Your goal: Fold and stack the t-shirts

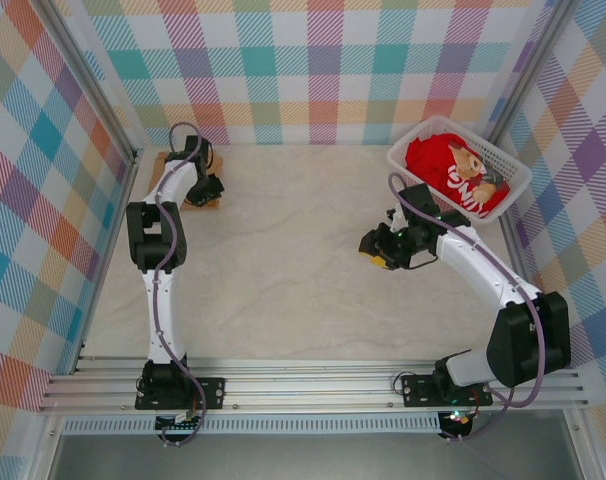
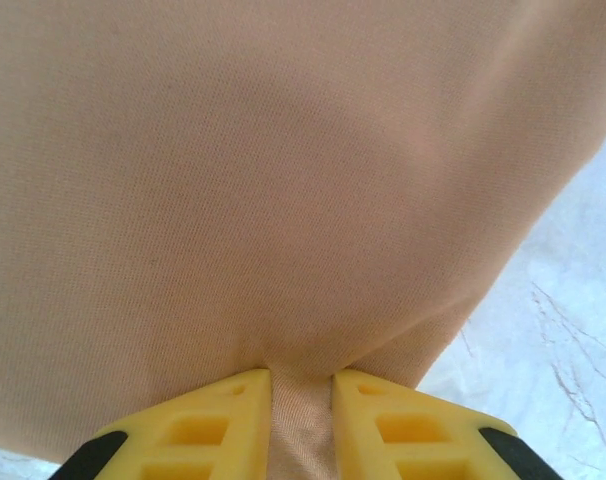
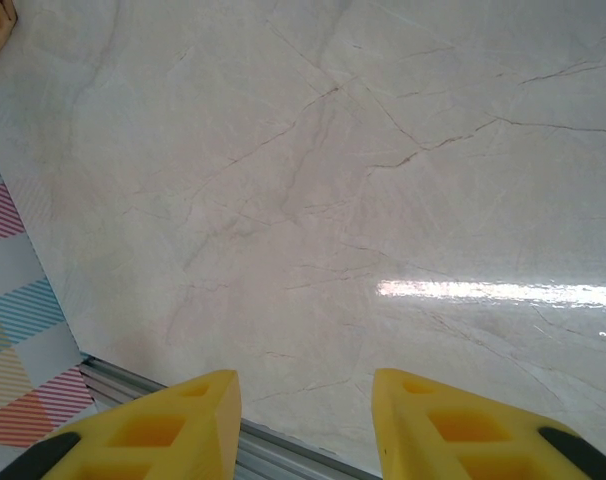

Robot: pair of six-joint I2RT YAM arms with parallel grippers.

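The tan t-shirt (image 1: pixel 165 166) lies folded small in the table's far left corner. My left gripper (image 1: pixel 205 188) is over its right part. In the left wrist view the tan t-shirt (image 2: pixel 283 180) covers nearly everything, and my left gripper (image 2: pixel 301 385) is shut on a pinched fold of it between the yellow fingers (image 2: pixel 203 425). The red t-shirt (image 1: pixel 451 172) with a bear print lies bunched in the white basket (image 1: pixel 401 157) at the far right. My right gripper (image 1: pixel 378 250) hovers open over bare table right of centre. Its fingers (image 3: pixel 173 425) have nothing between them.
Checked walls close in the table on three sides. An aluminium rail (image 3: pixel 283 455) runs along the table's edge, below the right gripper in the right wrist view. The marble tabletop (image 1: pixel 293 260) lies between the two arms.
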